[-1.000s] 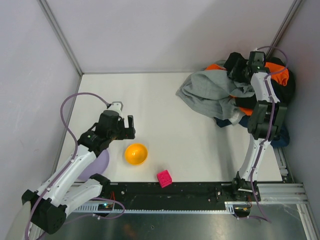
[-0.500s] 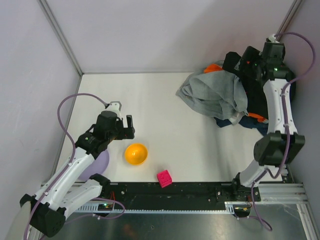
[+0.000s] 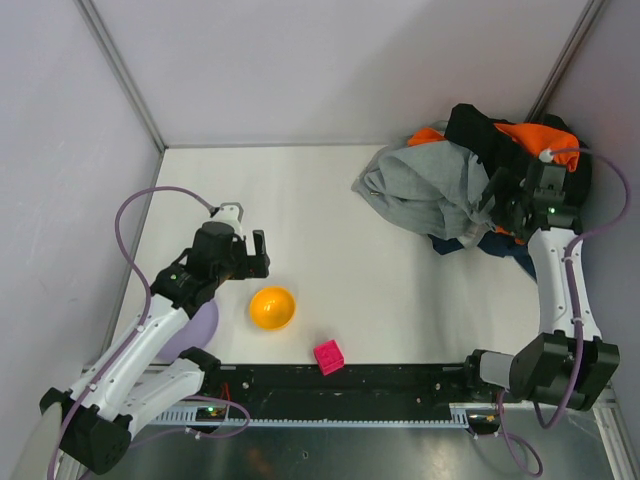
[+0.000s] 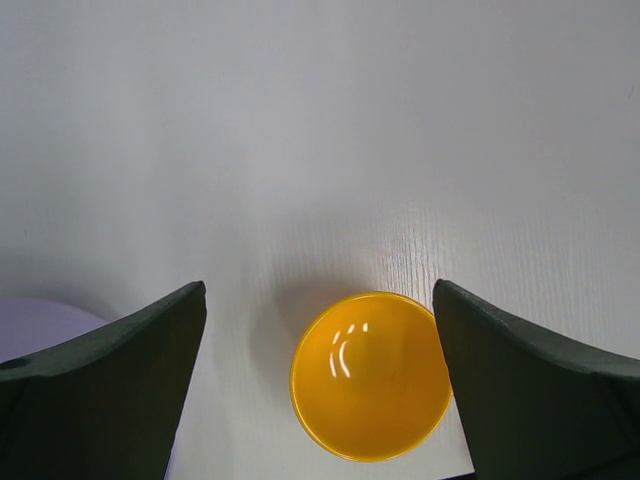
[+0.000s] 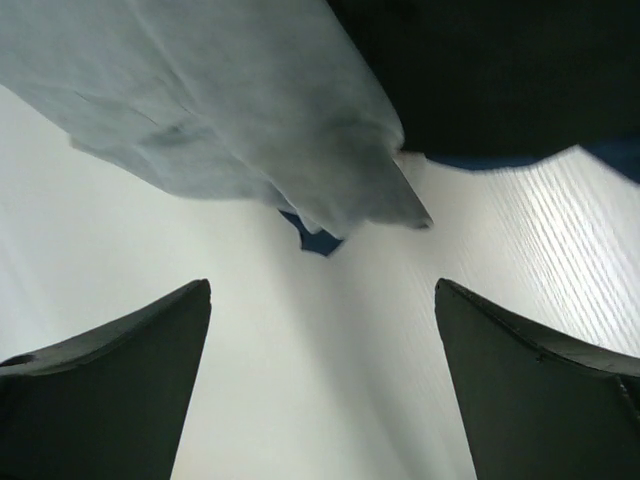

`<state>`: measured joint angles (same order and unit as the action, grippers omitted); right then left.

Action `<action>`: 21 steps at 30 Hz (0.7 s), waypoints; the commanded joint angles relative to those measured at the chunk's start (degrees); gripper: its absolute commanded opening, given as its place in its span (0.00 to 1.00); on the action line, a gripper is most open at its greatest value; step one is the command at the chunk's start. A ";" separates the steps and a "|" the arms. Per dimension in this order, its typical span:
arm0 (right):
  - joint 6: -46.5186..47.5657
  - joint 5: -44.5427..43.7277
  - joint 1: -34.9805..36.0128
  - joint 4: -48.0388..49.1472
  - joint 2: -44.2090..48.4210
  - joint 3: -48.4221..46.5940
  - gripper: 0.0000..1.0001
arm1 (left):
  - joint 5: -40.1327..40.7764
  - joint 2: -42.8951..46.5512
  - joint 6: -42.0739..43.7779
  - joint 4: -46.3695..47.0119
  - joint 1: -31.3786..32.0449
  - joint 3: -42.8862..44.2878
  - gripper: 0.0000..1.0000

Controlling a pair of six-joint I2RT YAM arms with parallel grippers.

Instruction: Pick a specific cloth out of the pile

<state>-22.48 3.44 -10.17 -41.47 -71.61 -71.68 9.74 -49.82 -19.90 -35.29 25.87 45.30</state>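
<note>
The right gripper (image 5: 322,300) hovers with its jaws spread wide and nothing between them, high over the table (image 3: 330,230) at the near right edge of the pile (image 3: 440,185), which sits in the far right corner. The cloth (image 5: 318,240), dark navy, lies buried at the bottom of that heap: only a small corner pokes out from under the light grey garment (image 3: 425,185) in the right wrist view, straight ahead of the open fingers, with more dark blue showing along the pile's near edge in the overhead view. The grey garment is draped across the left and near side of the heap and overhangs the navy fabric, standing between the gripper and most of it; a black garment (image 3: 475,125) and a bright orange garment (image 3: 540,135) are heaped behind and above, against the far wall. Well apart, on the left of the table, the left gripper (image 4: 320,290) hangs well above the table behind an orange bowl (image 3: 272,307), its jaws likewise wide apart and holding nothing. A pink cube (image 3: 329,356) rests near the table's near edge, just right of the bowl, and a pale lavender object (image 3: 200,325) peeks out from under the left arm.
</note>
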 commanded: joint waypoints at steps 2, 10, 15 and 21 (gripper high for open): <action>-0.27 3.95 -3.41 1.57 3.35 7.37 0.98 | -1.01 0.81 0.72 0.89 0.06 0.71 1.00; -0.10 11.60 -9.15 5.89 0.77 11.79 0.96 | -1.04 0.76 0.65 0.97 0.06 0.67 1.00; -1.03 14.53 -9.91 9.27 -4.10 11.83 0.94 | -0.96 0.37 0.65 0.94 0.02 0.60 1.00; -1.34 15.19 -10.08 13.37 -10.60 11.75 0.92 | -0.90 0.05 0.65 0.94 0.06 0.58 1.00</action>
<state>-22.96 16.64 -19.90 -32.93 -79.02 -59.46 9.65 -49.84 -19.90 -35.29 25.87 45.30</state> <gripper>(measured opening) 0.928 0.996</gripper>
